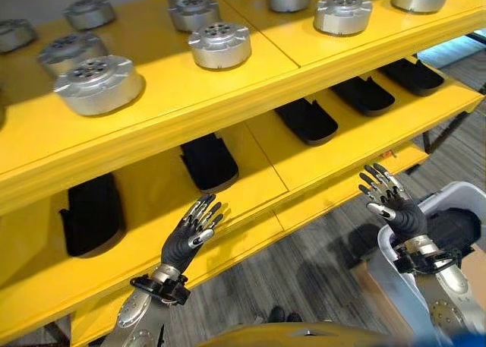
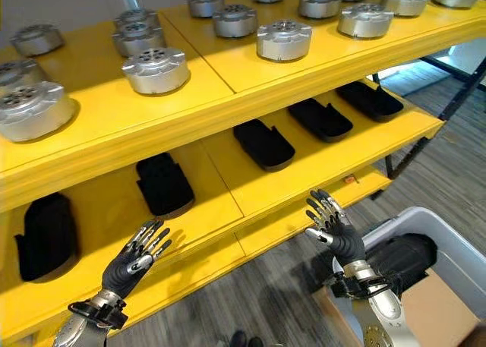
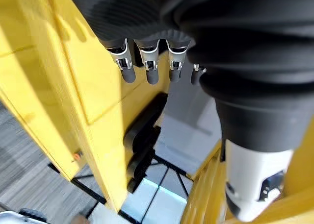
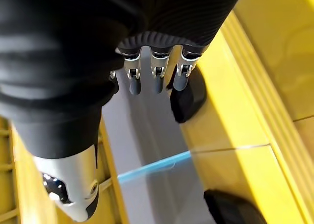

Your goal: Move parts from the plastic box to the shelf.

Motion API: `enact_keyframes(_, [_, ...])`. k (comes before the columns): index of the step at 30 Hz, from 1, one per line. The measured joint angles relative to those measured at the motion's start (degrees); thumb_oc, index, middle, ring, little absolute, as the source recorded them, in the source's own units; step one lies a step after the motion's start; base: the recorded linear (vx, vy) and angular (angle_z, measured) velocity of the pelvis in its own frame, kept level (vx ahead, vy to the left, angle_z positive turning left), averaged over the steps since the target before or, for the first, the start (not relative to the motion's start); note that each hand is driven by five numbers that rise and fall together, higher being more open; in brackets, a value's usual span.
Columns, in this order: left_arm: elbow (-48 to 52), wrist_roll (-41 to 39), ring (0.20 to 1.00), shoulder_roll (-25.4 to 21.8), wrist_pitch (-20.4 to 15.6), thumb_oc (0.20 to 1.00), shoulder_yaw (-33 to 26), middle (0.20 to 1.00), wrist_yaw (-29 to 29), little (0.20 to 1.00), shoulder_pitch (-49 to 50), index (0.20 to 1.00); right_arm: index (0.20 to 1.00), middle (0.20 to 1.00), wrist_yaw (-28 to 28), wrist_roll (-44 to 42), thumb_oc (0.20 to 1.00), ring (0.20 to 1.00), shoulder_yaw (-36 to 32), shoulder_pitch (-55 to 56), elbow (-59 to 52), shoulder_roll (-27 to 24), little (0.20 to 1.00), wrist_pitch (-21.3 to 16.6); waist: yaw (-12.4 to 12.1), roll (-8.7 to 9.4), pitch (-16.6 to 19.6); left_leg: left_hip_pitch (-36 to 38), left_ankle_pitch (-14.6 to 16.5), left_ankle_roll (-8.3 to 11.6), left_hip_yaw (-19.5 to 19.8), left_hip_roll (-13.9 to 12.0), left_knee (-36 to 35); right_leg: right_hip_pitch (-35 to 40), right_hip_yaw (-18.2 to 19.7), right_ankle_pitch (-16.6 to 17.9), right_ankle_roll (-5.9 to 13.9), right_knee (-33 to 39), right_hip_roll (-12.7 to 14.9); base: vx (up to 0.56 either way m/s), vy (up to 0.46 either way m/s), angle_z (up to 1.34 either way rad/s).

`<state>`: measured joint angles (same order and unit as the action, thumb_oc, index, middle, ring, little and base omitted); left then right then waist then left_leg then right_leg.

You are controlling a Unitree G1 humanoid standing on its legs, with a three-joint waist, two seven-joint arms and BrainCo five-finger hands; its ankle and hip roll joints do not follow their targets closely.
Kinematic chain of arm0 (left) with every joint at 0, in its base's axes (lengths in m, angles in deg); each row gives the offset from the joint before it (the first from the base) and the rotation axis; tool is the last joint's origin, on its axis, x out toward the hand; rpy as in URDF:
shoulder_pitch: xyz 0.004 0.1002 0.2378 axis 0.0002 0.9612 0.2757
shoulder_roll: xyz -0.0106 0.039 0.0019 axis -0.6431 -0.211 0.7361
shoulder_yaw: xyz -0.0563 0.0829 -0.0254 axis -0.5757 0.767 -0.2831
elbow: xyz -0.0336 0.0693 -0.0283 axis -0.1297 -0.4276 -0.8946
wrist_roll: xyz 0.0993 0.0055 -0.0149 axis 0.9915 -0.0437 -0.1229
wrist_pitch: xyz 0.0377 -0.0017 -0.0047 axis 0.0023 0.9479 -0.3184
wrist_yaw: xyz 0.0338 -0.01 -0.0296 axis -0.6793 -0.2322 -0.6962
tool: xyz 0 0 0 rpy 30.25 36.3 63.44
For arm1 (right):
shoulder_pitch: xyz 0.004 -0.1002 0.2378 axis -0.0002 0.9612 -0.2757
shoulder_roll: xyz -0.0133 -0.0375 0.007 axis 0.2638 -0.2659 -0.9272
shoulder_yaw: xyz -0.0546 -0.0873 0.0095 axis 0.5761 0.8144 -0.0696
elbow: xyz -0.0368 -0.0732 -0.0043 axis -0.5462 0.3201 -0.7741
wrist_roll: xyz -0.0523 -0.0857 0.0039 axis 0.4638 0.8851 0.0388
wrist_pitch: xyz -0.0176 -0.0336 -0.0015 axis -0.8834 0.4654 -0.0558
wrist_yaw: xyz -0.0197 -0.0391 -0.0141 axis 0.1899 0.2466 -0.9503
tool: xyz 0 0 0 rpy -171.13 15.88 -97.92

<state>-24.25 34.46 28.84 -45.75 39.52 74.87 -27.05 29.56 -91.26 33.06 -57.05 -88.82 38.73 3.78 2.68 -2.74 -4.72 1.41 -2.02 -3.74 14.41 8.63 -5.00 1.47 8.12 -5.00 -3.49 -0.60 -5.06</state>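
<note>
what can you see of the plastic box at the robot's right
The plastic box is a pale grey, smooth-walled bin with a rounded rim, open on top, sitting low by the grey floor below the yellow shelf. A black part lies inside. The right hand is raised near its rim, touching nothing.

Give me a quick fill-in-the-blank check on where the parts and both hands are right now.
1. The silver round parts sit on the ____ level of the yellow shelf.
2. The black parts lie on the level ____ the silver ones.
3. Both the left robot hand and the right robot hand hold ____.
4. The plastic box stands at the robot's ____ side.

Missing words: upper; below; nothing; right
</note>
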Motion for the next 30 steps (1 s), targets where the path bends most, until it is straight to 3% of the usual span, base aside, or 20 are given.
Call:
enact_keyframes(4, [-0.6, 0.6, 1.0, -0.3, 0.0, 1.0, 0.2, 1.0, -0.3, 1.0, -2.6, 1.0, 1.0, 1.0, -0.1, 0.0, 1.0, 1.0, 1.8, -2.7, 2.5, 0.8, 1.0, 0.9, -1.0, 0.21, 0.0, 2.3, -0.2, -0.21, -2.9, -0.1, 0.0, -0.5, 0.8, -2.4, 2.18, -3.9, 0.0, 0.04, 0.029, -0.36])
enact_keyframes(6, [-0.6, 0.7, 1.0, -0.3, 0.0, 1.0, 0.3, 1.0, -0.3, 1.0, -2.7, 1.0, 1.0, 1.0, 0.0, 0.0, 1.0, 1.0, 1.8, -3.5, 2.7, 0.9, 1.0, 0.9, -1.9, 0.31, 0.1, 3.5, -0.2, -0.21, -3.7, 0.2, 0.1, 0.5, 1.9, -2.5, 2.36, -4.0, 0.2, 0.02, 0.04, -0.52])
enact_keyframes(10, [-0.6, 0.9, 1.0, -0.4, -0.1, 1.0, 0.2, 1.0, -0.4, 1.0, -3.4, 1.0, 1.0, 1.0, -0.2, -0.1, 1.0, 1.0, 2.2, -3.7, 3.1, 1.1, 1.0, 0.9, 0.1, 0.51, 0.4, 4.3, -0.2, -0.21, -4.6, 0.8, 0.1, 1.9, 3.2, -2.5, 2.53, -2.4, 1.0, 0.01, 0.06, -0.3])
enact_keyframes(14, [-0.6, 1.0, 1.0, -0.9, -0.6, 1.0, 0.2, 1.0, -0.8, 1.0, -4.3, 1.0, 1.0, 1.0, -0.3, -0.1, 1.0, 1.0, 3.4, -5.0, 3.2, 1.3, 1.0, 0.9, 0.0, 0.6, 0.5, 4.0, -0.2, -0.22, -8.0, 0.4, 0.0, -0.4, 7.1, -3.5, 3.49, -5.0, 0.1, -0.01, 0.059, -0.46])
enact_keyframes(19, [-0.6, 2.5, 1.0, -2.1, -1.6, 1.0, 0.5, 1.0, -1.5, 1.0, -6.2, 1.0, 1.0, 1.0, -0.4, -0.2, 1.0, 1.0, 3.8, -5.0, 3.2, 1.2, 1.0, 0.9, 1.1, 0.71, 0.3, 2.1, 0.2, -0.3, -12.3, 0.0, -0.1, -7.4, 10.1, -6.3, 3.79, -14.6, -1.9, -0.04, 0.053, -0.52])
enact_keyframes(22, [-0.6, 2.6, 1.0, -2.6, -2.5, 1.0, 0.5, 1.0, -2.0, 1.0, -7.2, 1.0, 1.0, 1.0, -0.4, -0.2, 1.0, 1.0, 6.3, -5.7, 3.0, 1.2, 1.0, 1.0, 1.1, 1.6, -1.9, 0.2, 1.0, -1.56, -18.8, -0.4, 0.0, -13.8, 11.3, -6.5, 3.73, -21.1, -3.5, -0.13, 0.003, -1.2])
enact_keyframes(23, [-0.5, 2.6, 1.0, -1.9, -2.7, 1.0, 0.1, 1.0, -2.2, 1.0, -7.0, 1.0, 1.0, 1.0, -0.5, -0.2, 1.0, 1.0, 7.2, -7.3, 3.1, 0.9, 1.0, 1.2, -0.1, 0.43, -3.2, -0.8, 0.4, -3.75, -24.2, -2.5, -0.1, -17.1, 4.9, -7.6, 7.34, -21.9, -2.0, -0.12, -0.072, -1.98])
enact_keyframes(24, [0.0, 2.6, 1.0, -2.8, -3.2, 1.0, -0.6, 1.0, -2.9, 1.0, -6.0, 1.0, 1.0, 1.0, -0.6, -0.1, 1.0, 1.0, 8.4, -10.3, 2.6, 1.4, 1.0, 1.4, -2.2, -0.36, -4.5, -3.4, 1.3, -3.8, -29.0, -4.4, 1.9, -22.4, -3.7, -5.9, 9.61, -24.9, 2.2, -0.04, -0.064, -1.97])
enact_keyframes(25, [-0.5, 2.6, 1.0, -3.0, -2.9, 1.0, -0.5, 1.0, -3.1, 1.0, -6.3, 1.0, 1.0, 1.0, -0.7, -0.1, 1.0, 1.0, 8.0, -11.1, 1.8, 1.5, 1.0, 0.8, -2.2, -0.55, -5.4, -4.0, 1.5, -3.43, -30.0, -4.5, 2.6, -23.8, -18.2, -5.5, 9.53, -25.4, 11.9, 0.02, -0.077, -1.46])
enact_keyframes(26, [-0.8, 2.6, 1.0, -2.1, -2.8, 1.0, -0.4, 1.0, -3.4, 1.0, -7.1, 1.0, 1.0, 1.0, -1.2, 0.0, 1.0, 1.0, 7.7, -10.9, 2.0, 1.9, 1.0, 0.8, -1.5, -0.69, -5.5, -3.7, 2.4, -3.2, -30.1, -4.3, 2.8, -22.8, -26.2, -4.3, 9.23, -24.0, 19.7, 0.06, -0.087, -0.43])
enact_keyframes(27, [-1.0, 2.6, 1.0, -1.9, -2.8, 1.0, -0.3, 1.0, -3.4, 1.0, -7.2, 1.0, 1.0, 1.0, -1.9, 0.0, 1.0, 1.0, 8.2, -10.9, 2.5, 3.2, 1.0, 0.9, -1.1, -0.71, -5.6, -2.8, 3.1, -2.77, -30.5, -4.5, 3.1, -20.5, -28.0, -1.7, 9.83, -20.8, 25.5, 0.09, -0.106, -0.36])
enact_keyframes(28, [-1.0, 2.6, 1.0, -1.9, -2.7, 1.0, -0.3, 1.0, -3.4, 1.0, -7.1, 1.0, 1.0, 1.0, -2.1, 0.1, 1.0, 1.0, 9.0, -11.1, 2.5, 4.0, 1.0, 0.9, -1.7, -0.69, -5.5, -1.6, 3.4, -2.1, -31.4, -4.8, 3.0, -18.6, -27.1, 1.6, 11.61, -17.8, 29.1, 0.09, -0.099, -0.43])
enact_keyframes(30, [-1.0, 2.5, 1.0, -2.0, -2.8, 1.0, -0.7, 1.0, -3.4, 1.0, -7.3, 1.0, 1.0, 1.0, -2.1, 0.1, 1.0, 1.0, 9.1, -11.0, 2.9, 5.8, 1.0, 0.9, -2.1, -0.14, -4.9, -0.7, 3.4, -0.86, -30.8, -5.6, 2.9, -14.8, -18.9, 5.5, 15.24, -12.4, 29.9, 0.1, -0.171, -0.22])
